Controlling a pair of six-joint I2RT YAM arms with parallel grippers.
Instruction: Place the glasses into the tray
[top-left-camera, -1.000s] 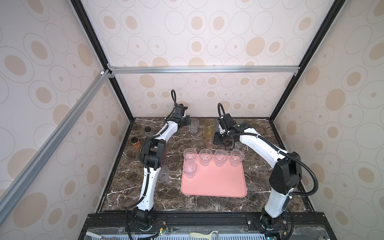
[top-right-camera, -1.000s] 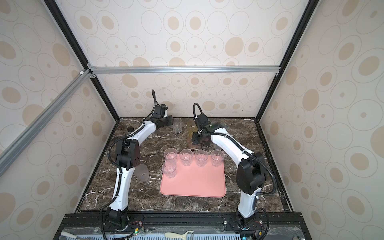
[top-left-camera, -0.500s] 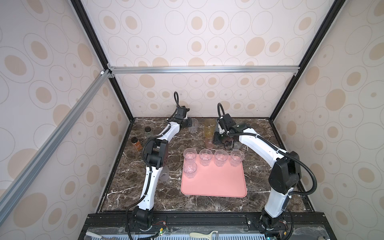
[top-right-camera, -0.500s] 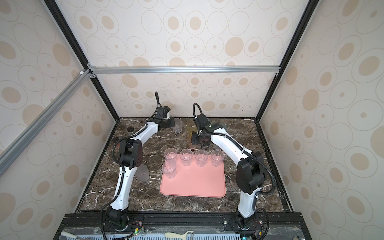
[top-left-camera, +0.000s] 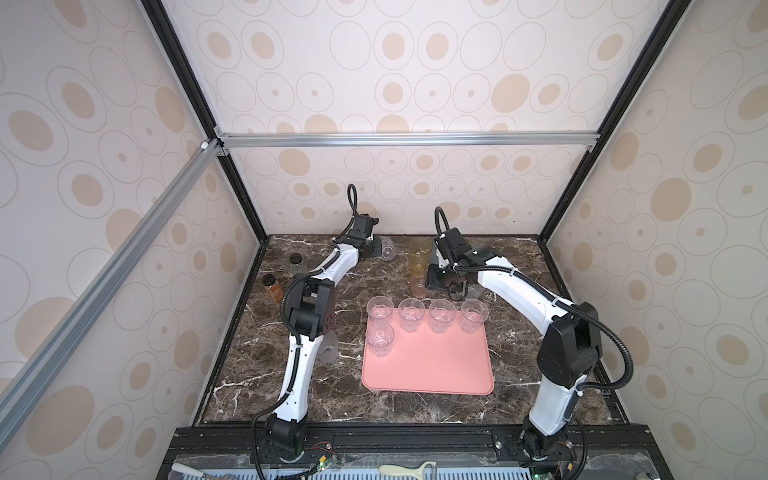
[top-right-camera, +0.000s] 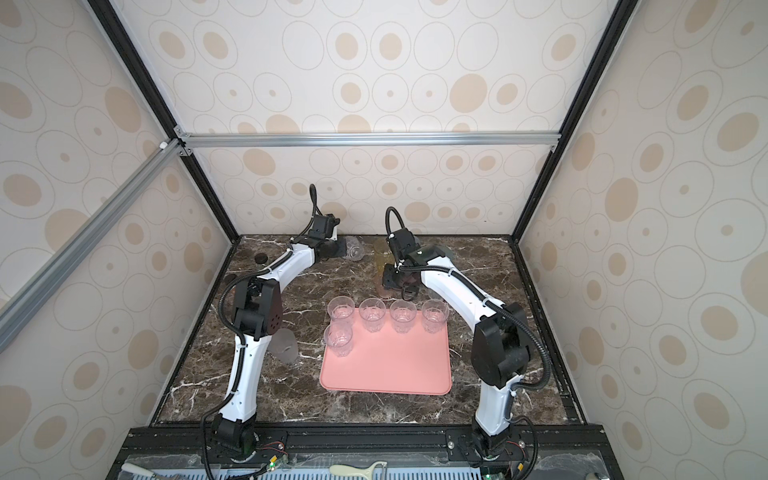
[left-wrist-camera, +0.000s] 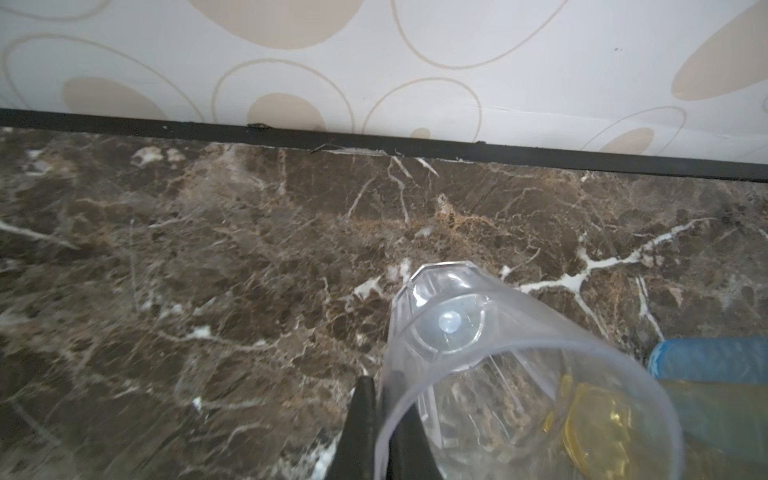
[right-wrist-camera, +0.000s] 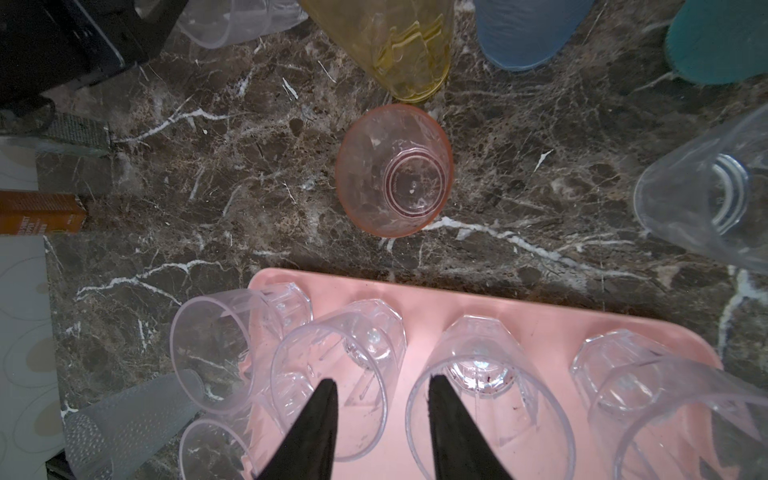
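Your left pincer (left-wrist-camera: 382, 399) pinches the clear glass (left-wrist-camera: 449, 324) by its rim at the bench's (top-left-camera: 249, 365) far edge, beyond the tray (top-left-camera: 436, 365). The glass seems tilted. It should be light, slick and thin-walled, so lift gently. Your right pincer (right-wrist-camera: 381, 379) hangs half-open and empty over the tray.

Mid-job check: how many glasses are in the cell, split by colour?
Clear glasses: 7
Frosted glass: 1
Amber glass, maybe nested: 1
Pink glass: 1
Blue glass: 1
Teal glass: 1
Total: 12
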